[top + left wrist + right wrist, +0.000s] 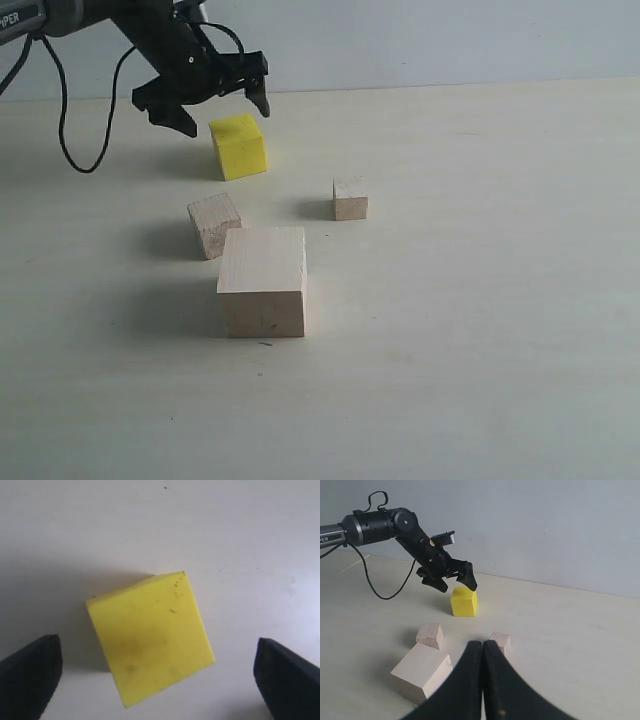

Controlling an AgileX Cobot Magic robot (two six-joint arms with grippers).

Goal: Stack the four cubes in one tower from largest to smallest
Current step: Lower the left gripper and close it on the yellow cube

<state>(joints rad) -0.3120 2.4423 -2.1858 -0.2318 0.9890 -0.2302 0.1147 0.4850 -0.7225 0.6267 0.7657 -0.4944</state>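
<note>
- Left gripper point(225, 112), upper left of the exterior view: jaws wide apart over the yellow cube point(238, 147), gripping nothing.
- Right gripper point(483, 647): jaws pressed together, empty.

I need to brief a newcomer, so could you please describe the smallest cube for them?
On the table, find the large pale wood cube nearest the exterior camera. Behind it to the right stands the smallest cube, alone: bare wood, unlike the yellow cube, and littler than the middle wood cube.
</note>
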